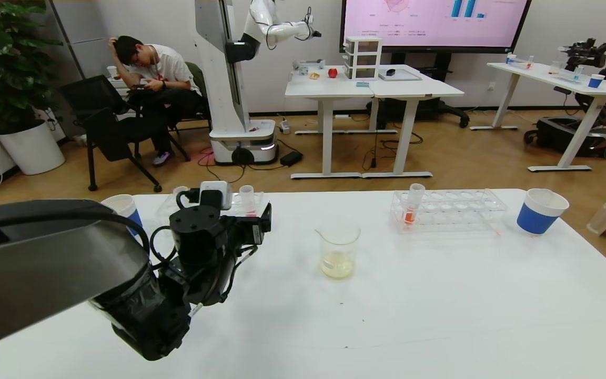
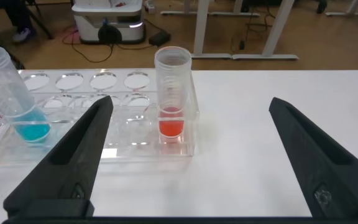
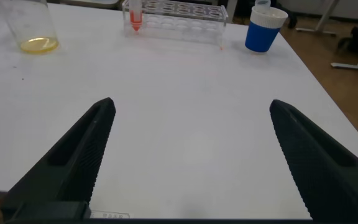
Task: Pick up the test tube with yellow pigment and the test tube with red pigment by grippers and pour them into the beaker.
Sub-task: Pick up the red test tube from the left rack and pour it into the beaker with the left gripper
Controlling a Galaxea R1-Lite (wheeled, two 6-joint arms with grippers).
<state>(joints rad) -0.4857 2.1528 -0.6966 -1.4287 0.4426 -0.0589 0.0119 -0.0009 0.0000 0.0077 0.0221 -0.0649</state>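
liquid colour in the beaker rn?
Pale yellow: a shallow layer at the bottom of the beaker. Clearest in the head view.

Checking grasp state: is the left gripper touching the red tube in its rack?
Apart. In the left wrist view the left gripper is open, and a gap separates both fingers from the red tube.

Three cameras on one white table (image 1: pixel 440 316), one high and two down low.

The head view looks down and forward from above, across the whole tabletop and out to the room beyond. The left wrist view sits close behind the left gripper (image 2: pixel 188 155), facing a clear rack (image 2: pixel 129 134) with a red-liquid tube (image 2: pixel 172 93). The right wrist view hangs low over bare table, looking past the right gripper (image 3: pixel 188 155) to the beaker (image 3: pixel 33 28), the other rack (image 3: pixel 179 12) and a blue cup (image 3: pixel 263 28), all of which the head view also shows.
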